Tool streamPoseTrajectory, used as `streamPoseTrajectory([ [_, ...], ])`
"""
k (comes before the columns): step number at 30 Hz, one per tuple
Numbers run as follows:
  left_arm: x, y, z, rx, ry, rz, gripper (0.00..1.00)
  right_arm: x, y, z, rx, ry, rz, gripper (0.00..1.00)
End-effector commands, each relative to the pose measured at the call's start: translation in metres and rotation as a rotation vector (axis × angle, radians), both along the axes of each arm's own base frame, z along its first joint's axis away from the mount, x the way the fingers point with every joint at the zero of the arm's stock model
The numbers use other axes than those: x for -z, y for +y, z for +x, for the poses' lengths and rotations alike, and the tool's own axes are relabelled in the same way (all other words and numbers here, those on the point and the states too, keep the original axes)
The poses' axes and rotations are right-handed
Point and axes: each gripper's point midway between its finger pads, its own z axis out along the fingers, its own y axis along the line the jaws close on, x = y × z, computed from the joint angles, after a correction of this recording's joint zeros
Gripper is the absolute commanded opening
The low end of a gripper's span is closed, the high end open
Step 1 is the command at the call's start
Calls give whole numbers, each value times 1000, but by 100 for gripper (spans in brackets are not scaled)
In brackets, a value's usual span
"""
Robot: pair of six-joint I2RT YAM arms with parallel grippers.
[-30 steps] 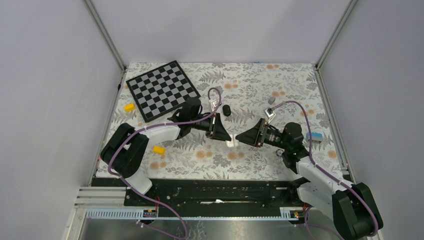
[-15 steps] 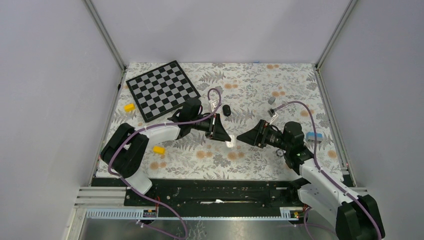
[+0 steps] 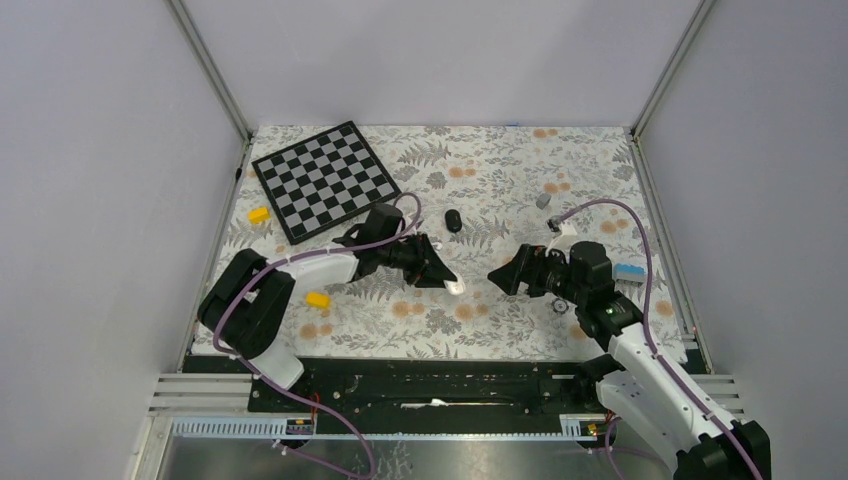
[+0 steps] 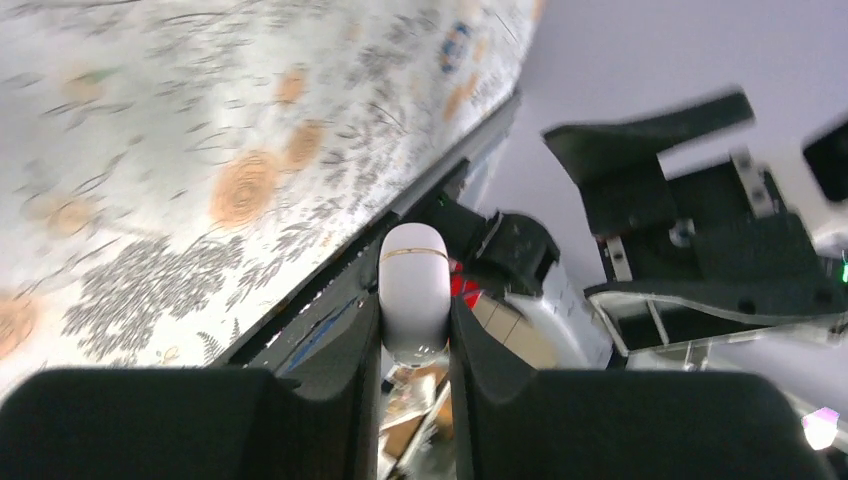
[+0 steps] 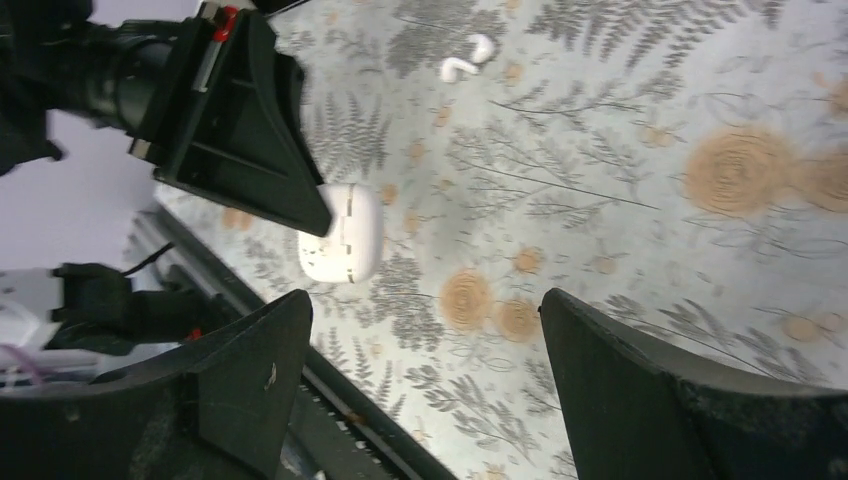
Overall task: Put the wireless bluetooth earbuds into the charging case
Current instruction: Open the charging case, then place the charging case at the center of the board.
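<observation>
My left gripper (image 3: 443, 279) is shut on the white charging case (image 3: 456, 287), low over the floral cloth. In the left wrist view the case (image 4: 413, 290) sits pinched between the two black fingers (image 4: 350, 360), its lid seam shut. The right wrist view shows the case (image 5: 342, 246) at the left gripper's tip. My right gripper (image 3: 498, 276) is open and empty, a short way right of the case, its jaws wide apart (image 5: 425, 310). Two small white stemmed earbuds (image 5: 466, 58) lie on the cloth beyond the case. No tiny black buds show.
A black oval pebble (image 3: 453, 221) lies behind the grippers. A small grey piece (image 3: 543, 201) sits at the back right and a blue block (image 3: 628, 271) at the right. A chessboard (image 3: 323, 180) and yellow blocks (image 3: 259, 214) (image 3: 318, 299) are at the left.
My right gripper has drawn back to the right, away from the case. My left gripper has dropped lower with the case still in it.
</observation>
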Motion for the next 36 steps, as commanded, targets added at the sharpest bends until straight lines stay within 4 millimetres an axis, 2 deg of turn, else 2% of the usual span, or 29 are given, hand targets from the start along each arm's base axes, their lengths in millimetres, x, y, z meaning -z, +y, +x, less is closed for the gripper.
streamPoseTrajectory([
  [1, 19, 25, 6, -218, 172, 253, 0, 10, -24, 8, 78, -40, -153, 92],
  [4, 24, 45, 7, -255, 197, 490, 0, 15, -29, 10, 115, -28, -164, 92],
  [6, 22, 51, 9, -277, 199, 582, 0, 16, -29, 12, 125, -23, -163, 92],
  [9, 30, 63, 12, -321, 205, 720, 0, 19, -29, 15, 128, -8, -171, 92],
  [13, 56, 78, 7, -285, 223, 936, 0, 20, -28, 16, 123, 2, -176, 92],
  [16, 71, 67, 0, -213, 195, 987, 0, 19, -30, 17, 132, -3, -181, 93],
  [21, 78, 42, -2, -136, 63, 1034, 0, 20, -34, 14, 145, -2, -192, 93],
  [27, 86, 40, -1, -111, -5, 1108, 0, 24, -36, 8, 159, 10, -178, 93],
  [29, 87, 36, -1, -104, -14, 1100, 6, 25, -37, 7, 167, 15, -176, 93],
  [32, 82, 26, 2, -95, -46, 1067, 24, 25, -39, 6, 181, 20, -179, 94],
  [36, 66, 15, 12, -99, -106, 1014, 32, 29, -45, 4, 203, 33, -204, 95],
])
